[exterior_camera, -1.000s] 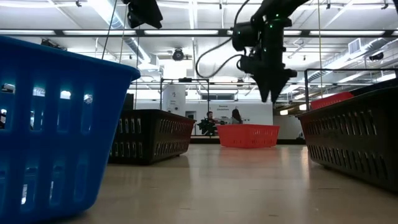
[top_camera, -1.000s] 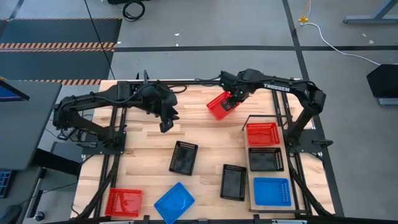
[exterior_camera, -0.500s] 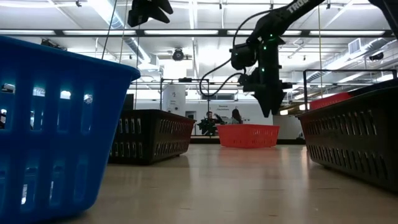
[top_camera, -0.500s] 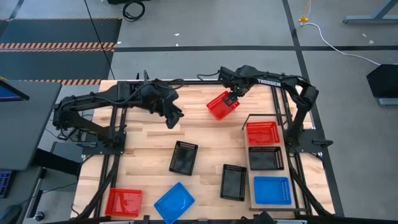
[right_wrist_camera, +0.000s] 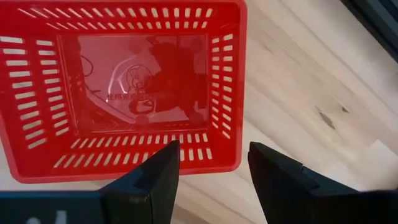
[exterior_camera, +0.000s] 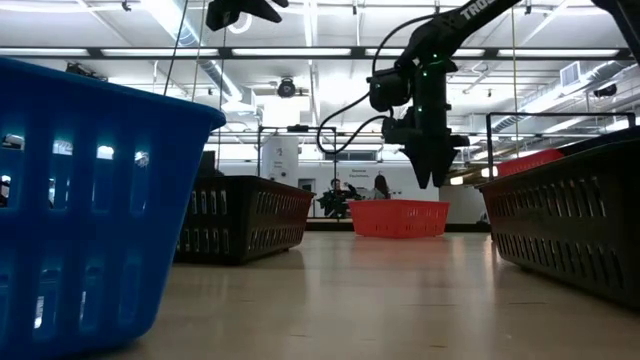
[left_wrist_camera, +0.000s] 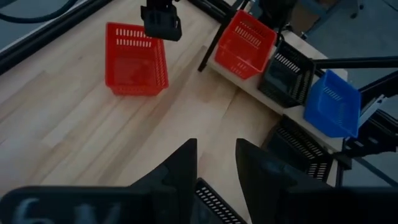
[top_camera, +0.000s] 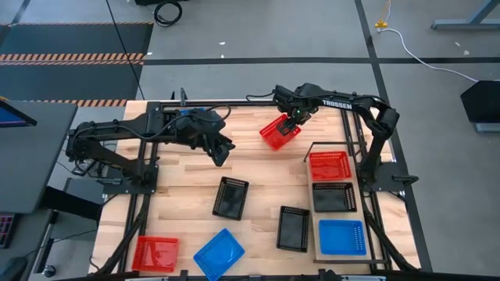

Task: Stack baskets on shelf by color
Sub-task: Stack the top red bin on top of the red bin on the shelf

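Observation:
A red basket (top_camera: pixel 277 133) sits flat on the table near the far edge; it also shows in the low view (exterior_camera: pixel 400 217) and right wrist view (right_wrist_camera: pixel 124 81). My right gripper (top_camera: pixel 294 120) (exterior_camera: pixel 430 180) hangs open just above it, its fingers (right_wrist_camera: pixel 214 167) standing over one short wall without touching. My left gripper (top_camera: pixel 222 153) (left_wrist_camera: pixel 216 163) is open, high over the table's middle-left. The shelf (top_camera: pixel 315 225) on the right holds one red basket (top_camera: pixel 330 166), one black basket (top_camera: pixel 333 198) and one blue basket (top_camera: pixel 341 239).
Loose on the table: two black baskets (top_camera: pixel 230 197) (top_camera: pixel 293 228), a blue basket (top_camera: pixel 219 254) and a red basket (top_camera: pixel 155 252) near the near edge. Bare wood lies between the two grippers. A black wire frame (top_camera: pixel 309 150) rises at the shelf's far end.
My right gripper has moved a little toward the far edge and come down closer over the red basket. My left gripper has shifted toward the table's right and risen slightly. No basket has moved.

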Available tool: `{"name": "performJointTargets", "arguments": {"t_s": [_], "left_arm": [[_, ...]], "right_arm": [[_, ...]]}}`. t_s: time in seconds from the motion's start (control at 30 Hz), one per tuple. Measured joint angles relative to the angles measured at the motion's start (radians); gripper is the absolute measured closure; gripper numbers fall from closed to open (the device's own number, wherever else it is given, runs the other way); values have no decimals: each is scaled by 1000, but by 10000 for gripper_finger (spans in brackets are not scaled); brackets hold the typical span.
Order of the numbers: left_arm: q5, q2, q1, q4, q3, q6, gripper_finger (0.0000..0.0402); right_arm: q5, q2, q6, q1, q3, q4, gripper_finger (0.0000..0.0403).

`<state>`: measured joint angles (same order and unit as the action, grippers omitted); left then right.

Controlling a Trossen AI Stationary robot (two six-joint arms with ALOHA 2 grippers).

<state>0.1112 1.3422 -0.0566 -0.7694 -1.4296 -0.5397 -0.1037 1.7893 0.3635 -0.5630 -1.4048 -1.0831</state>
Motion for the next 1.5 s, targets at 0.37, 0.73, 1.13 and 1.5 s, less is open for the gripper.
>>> {"name": "performJointTargets", "arguments": {"t_s": [0.37, 0.73, 1.13, 1.5], "left_arm": [[1, 0, -8, 0, 0, 32, 285], [1, 0, -8, -1, 0, 36, 285], [-20, 0, 12, -8, 0, 62, 285], [-30, 0, 28, -60, 0, 112, 285]], "right_arm": [[1, 0, 126, 14, 0, 2, 208], [-10, 26, 203, 14, 0, 23, 208], [-1, 81, 298, 12, 0, 46, 208], [133, 83, 188, 119, 0, 31, 208]]}}
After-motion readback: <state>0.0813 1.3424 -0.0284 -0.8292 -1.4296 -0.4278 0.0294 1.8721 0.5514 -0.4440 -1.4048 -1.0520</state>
